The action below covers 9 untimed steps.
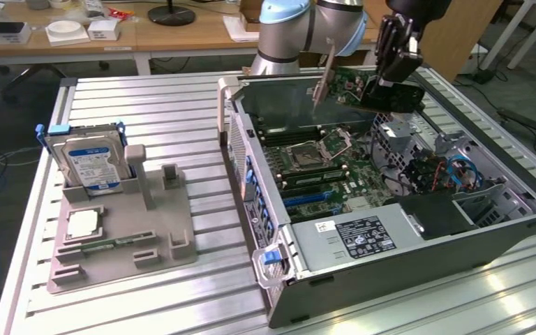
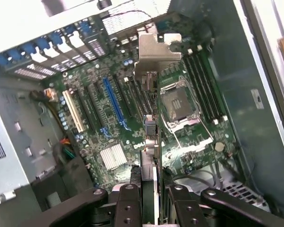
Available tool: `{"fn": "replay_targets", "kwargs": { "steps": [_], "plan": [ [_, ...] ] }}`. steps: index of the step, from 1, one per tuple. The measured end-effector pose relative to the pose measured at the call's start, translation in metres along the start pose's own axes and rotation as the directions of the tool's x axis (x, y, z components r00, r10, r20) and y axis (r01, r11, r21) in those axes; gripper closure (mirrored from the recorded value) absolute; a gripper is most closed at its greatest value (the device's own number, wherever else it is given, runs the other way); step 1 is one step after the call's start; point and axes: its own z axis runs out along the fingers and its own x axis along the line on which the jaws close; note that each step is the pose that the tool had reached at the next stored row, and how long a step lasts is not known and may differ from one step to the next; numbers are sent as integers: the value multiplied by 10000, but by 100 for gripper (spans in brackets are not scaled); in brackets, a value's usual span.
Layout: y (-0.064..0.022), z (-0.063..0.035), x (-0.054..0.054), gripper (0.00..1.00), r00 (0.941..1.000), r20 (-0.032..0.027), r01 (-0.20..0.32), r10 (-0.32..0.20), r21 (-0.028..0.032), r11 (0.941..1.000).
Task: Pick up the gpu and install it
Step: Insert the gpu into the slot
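Observation:
My gripper (image 1: pixel 391 68) is shut on the gpu (image 1: pixel 354 82), a green card with a dark face and a silver bracket (image 1: pixel 322 78) at one end. It hangs tilted above the far end of the open computer case (image 1: pixel 435 241), clear of the motherboard (image 1: pixel 329 164). In the wrist view the gpu (image 2: pixel 150 137) runs edge-on away from my gripper (image 2: pixel 154 191), with its bracket (image 2: pixel 156 47) at the far end. The card hovers over the board beside the blue slot (image 2: pixel 112 101) and the CPU socket (image 2: pixel 177 106). My dark fingers (image 2: pixel 128 201) press on both sides of it.
A grey fixture (image 1: pixel 156 237) at the exterior view's left holds an upright hard drive (image 1: pixel 86 164), a chip (image 1: pixel 84 223) and a small green memory stick (image 1: pixel 109 244). The case contains a power supply (image 1: pixel 352 241) and cables (image 1: pixel 445 174). A slatted metal table (image 1: pixel 156 105) carries everything.

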Motion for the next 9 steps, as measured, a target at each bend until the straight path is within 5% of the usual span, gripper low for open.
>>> {"fn": "replay_targets", "kwargs": {
  "steps": [9],
  "plan": [
    [0, 9, 6, 73, 9899, -17, 1420, -1420, -17, 9899]
  ]
}}
